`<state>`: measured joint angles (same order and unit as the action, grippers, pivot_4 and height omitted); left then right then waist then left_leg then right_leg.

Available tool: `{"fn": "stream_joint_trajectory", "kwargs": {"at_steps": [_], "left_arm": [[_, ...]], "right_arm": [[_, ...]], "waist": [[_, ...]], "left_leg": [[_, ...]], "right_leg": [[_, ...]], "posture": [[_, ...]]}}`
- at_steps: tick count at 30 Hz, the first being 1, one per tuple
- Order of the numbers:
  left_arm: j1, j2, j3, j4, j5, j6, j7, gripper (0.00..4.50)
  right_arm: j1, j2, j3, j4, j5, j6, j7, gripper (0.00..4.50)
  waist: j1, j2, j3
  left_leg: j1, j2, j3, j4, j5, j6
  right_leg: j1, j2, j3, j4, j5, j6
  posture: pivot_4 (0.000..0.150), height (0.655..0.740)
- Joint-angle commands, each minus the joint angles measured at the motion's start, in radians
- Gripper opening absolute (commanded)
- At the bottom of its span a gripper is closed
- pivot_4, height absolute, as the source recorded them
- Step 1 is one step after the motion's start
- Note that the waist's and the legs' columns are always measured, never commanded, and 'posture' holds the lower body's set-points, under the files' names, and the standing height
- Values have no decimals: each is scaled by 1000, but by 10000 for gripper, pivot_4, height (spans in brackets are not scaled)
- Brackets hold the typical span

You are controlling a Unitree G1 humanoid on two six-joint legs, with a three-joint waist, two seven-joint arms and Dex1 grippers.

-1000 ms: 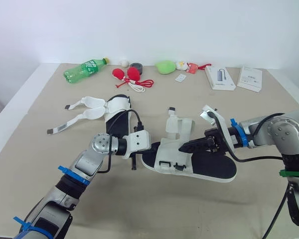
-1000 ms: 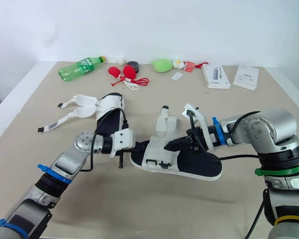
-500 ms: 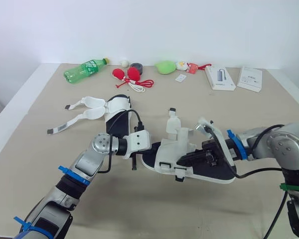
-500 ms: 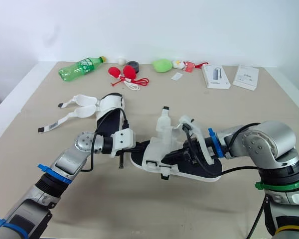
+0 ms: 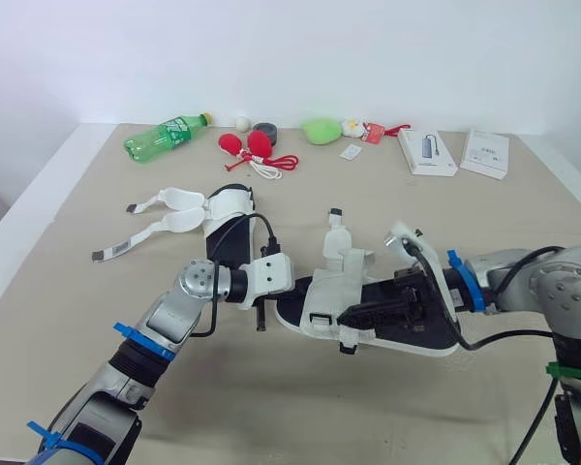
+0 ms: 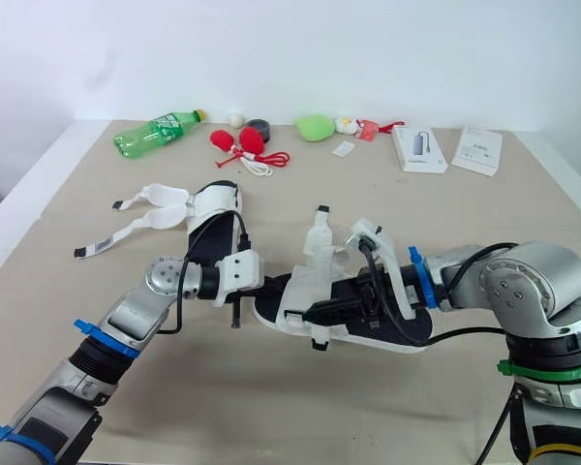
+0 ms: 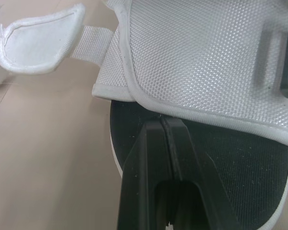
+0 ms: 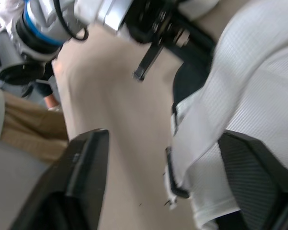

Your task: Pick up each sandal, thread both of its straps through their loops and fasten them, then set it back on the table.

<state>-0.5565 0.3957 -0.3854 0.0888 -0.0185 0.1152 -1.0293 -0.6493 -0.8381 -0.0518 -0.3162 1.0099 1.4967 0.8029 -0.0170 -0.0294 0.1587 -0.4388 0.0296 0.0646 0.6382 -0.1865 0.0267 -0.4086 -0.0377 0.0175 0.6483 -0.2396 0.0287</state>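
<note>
left tool (image 7: pixel 164 122) pressed together, over the toe-end footbed of the near sandal (image 5: pixel 327 291) at mid surface (image 5: pixel 300 407). right tool (image 5: pixel 373 308) spread over its black footbed, with the white strap (image 8: pixel 240 96) between the fingers. second sandal (image 5: pixel 228 218) lies beyond the left arm, straps loose.

Looks like a robot test lab: a beige-covered table (image 5: pixel 68 291) against a bare white wall (image 5: pixel 290 58), with unrelated props lined along the upper frame: green bottle (image 5: pixel 165 137), tape roll (image 5: pixel 265 130), white box (image 5: pixel 486 153).
</note>
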Motion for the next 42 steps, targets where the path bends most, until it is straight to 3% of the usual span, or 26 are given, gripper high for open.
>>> {"fn": "stream_joint_trajectory", "kwargs": {"at_steps": [1, 2, 7, 8, 9, 11, 21, 25, 32, 35, 42], "left_arm": [[6, -5, -23, 5, 15, 4, -5, 0], [6, -6, -24, 5, 16, 4, -4, 0], [4, -6, -20, 6, 17, 2, -6, 0], [5, -5, -19, 5, 17, 2, -6, 0], [6, -4, -19, 4, 17, 2, -7, 0], [9, -2, -19, 1, 17, 2, -7, 0], [12, -11, -26, -1, 21, 2, -9, 0], [4, -15, -26, 12, 22, -4, -13, 0], [-4, -17, -24, 26, 23, -13, -20, 0], [-2, -17, -25, 24, 22, -13, -23, 0], [-8, -16, -24, 30, 21, -15, -31, 0]], "right_arm": [[-58, 23, -60, 52, -11, -15, -41, 35643], [-61, 29, -64, 61, -8, -9, -47, 35643], [-52, 59, -86, 72, 8, 17, -77, 14160], [-39, 64, -90, 59, 21, 32, -82, 12685], [-23, 68, -93, 43, 32, 45, -85, 6557], [17, 79, -102, 2, 54, 64, -96, 882], [153, 58, -124, -105, 74, 44, -114, 882], [144, -34, -135, -132, 117, 33, -34, 12227], [200, -178, -224, -125, 190, -5, 95, 44507], [326, -196, -258, -177, 242, 0, 112, 44507], [537, -102, -210, -252, 181, -116, 1, 44507]], "waist": [[0, 0, 0], [0, 0, 0], [1, 0, 0], [1, 0, 0], [1, 0, 0], [1, 0, 0], [0, 1, -1], [2, 1, -1], [5, 1, -1], [12, 1, -1], [18, 2, -1]], "left_leg": [[0, 0, 0, 0, 0, 0], [0, 0, 0, 0, 0, 0], [0, -1, 0, 0, 0, 0], [-1, -1, 0, 0, 0, 0], [0, -1, 0, 0, 0, 0], [-1, -1, -1, 0, 0, 0], [0, -1, 0, 1, 0, 0], [0, -1, -1, 1, 0, 0], [0, -1, -1, 1, 0, 0], [0, -1, -1, 1, 0, 0], [0, 0, -1, 1, 0, 0]], "right_leg": [[0, 0, 0, 0, 0, 0], [0, 0, 0, 0, 0, 0], [0, -1, 1, 0, 0, 1], [0, -1, 1, 0, 0, 1], [0, -1, 1, 0, 0, 1], [1, -1, 0, 0, 0, 1], [1, 0, 1, 0, 0, 1], [1, 0, 0, 0, 0, 2], [1, -1, 0, 0, 0, 2], [2, -1, 1, 0, -1, 2], [1, 2, 1, 0, -2, 5]], "posture": [[1500, 7400], [1500, 7400], [1500, 7400], [1500, 7400], [1500, 7400], [1500, 7400], [1500, 7400], [1500, 7400], [1500, 7400], [1500, 7400], [1500, 7400]]}}
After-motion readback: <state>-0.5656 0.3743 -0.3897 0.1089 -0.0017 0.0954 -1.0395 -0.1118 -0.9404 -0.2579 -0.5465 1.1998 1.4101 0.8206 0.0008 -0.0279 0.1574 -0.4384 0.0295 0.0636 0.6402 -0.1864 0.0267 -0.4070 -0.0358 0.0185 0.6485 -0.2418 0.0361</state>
